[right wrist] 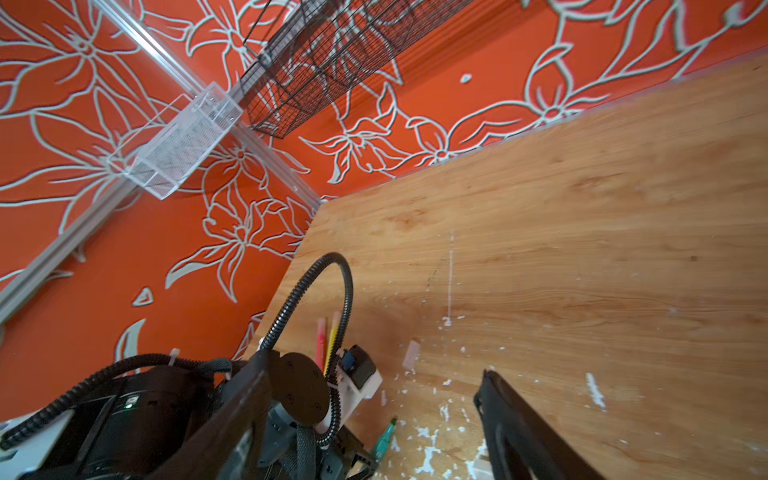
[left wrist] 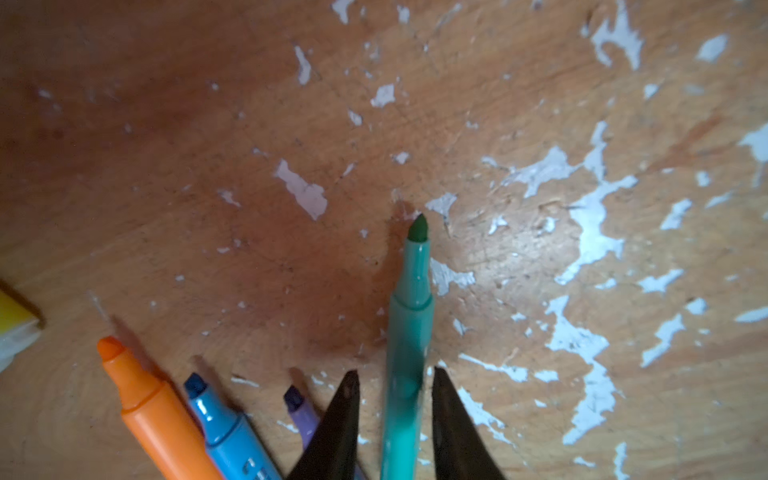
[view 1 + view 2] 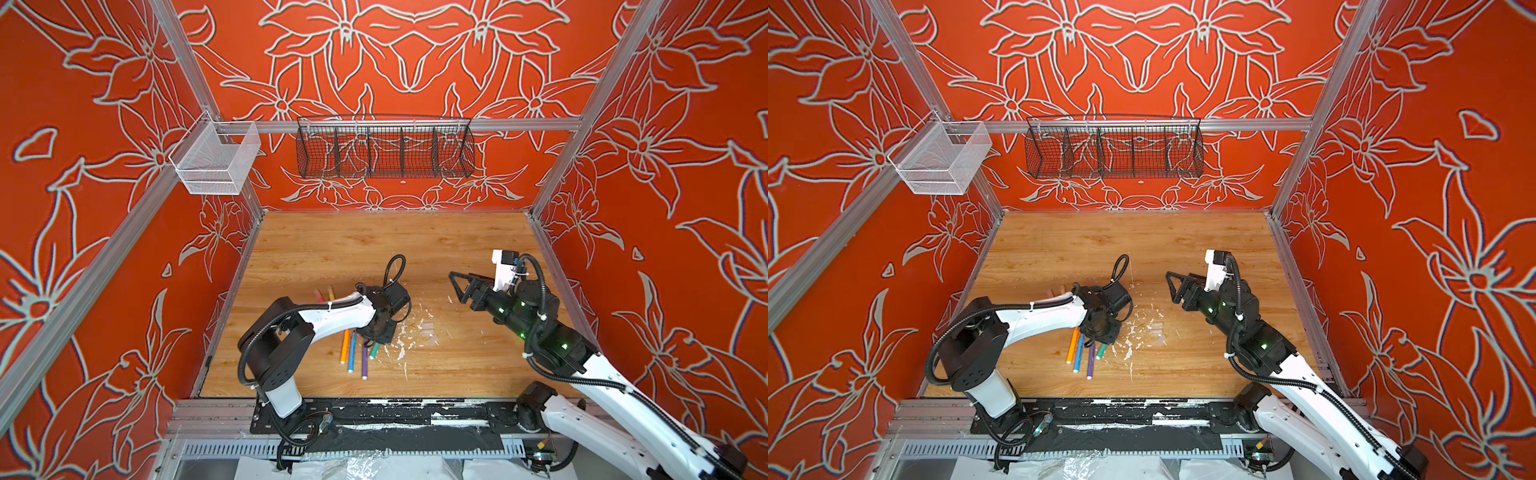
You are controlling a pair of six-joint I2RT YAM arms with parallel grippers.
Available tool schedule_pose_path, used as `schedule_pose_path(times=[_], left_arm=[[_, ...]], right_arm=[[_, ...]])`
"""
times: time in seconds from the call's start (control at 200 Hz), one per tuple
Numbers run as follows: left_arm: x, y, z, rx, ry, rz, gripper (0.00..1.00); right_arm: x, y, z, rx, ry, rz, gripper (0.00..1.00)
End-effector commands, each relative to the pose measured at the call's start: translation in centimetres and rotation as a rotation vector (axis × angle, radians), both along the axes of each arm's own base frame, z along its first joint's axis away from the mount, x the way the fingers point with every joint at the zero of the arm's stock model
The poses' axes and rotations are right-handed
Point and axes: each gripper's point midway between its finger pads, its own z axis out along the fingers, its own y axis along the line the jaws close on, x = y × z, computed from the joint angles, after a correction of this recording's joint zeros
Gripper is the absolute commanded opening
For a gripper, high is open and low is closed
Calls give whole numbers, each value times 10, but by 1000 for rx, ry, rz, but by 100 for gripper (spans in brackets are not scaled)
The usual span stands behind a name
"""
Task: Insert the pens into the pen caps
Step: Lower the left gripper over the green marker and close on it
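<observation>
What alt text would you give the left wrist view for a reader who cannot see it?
An uncapped green pen sits between the open jaws of the left end effector, tip pointing away, against a wooden table flecked with white. An orange pen, a blue pen and a purple pen, all uncapped, lie beside it.

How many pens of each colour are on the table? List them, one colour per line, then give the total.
Orange pen: 1
Blue pen: 1
Purple pen: 1
Green pen: 1
Red-pink pen: 1
Yellow pen: 1
Total: 6 pens
</observation>
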Motion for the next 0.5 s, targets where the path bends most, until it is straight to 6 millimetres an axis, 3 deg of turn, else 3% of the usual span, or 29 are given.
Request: schedule_pose_path(times=[0.0, 0.21, 0.495], left_arm=[[-7, 6, -2, 48, 22, -14, 29], [-16, 6, -3, 36, 39, -9, 29], [-30, 9, 4, -23, 28, 2, 29]], right_arm=[[4, -17, -11, -98, 20, -79, 80], [3, -19, -28, -121, 64, -91, 80], [0, -22, -27, -111, 65, -93, 80]])
